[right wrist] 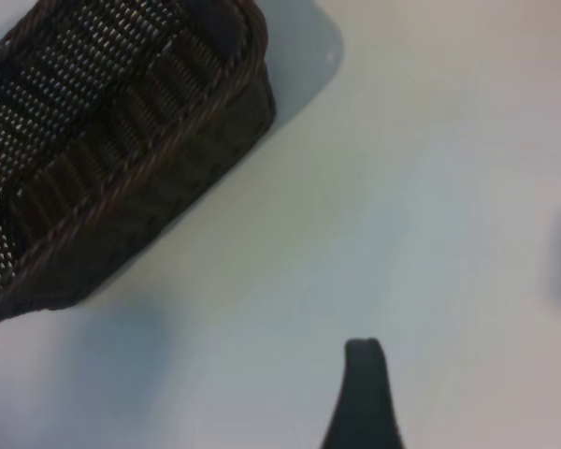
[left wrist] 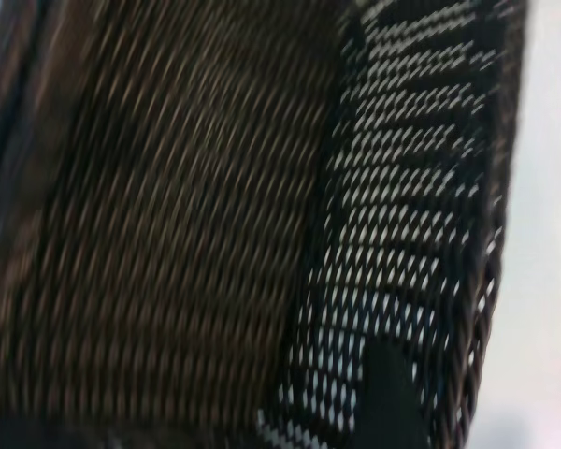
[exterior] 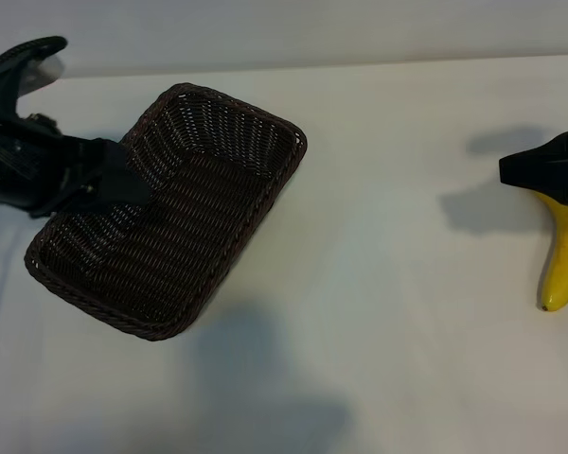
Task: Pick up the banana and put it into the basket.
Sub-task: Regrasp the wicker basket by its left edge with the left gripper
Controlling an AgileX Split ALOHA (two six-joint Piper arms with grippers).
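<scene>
- White tabletop fills my exterior view.
- My right gripper at the right edge is clamped on the banana, which hangs below the fingers with its lower tip free.
- My left gripper is open at the left end of the basket.
- Banana and basket sit well apart.

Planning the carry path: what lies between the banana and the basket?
Nothing: in the exterior view only bare white table with shadows separates the banana from the basket.
</scene>
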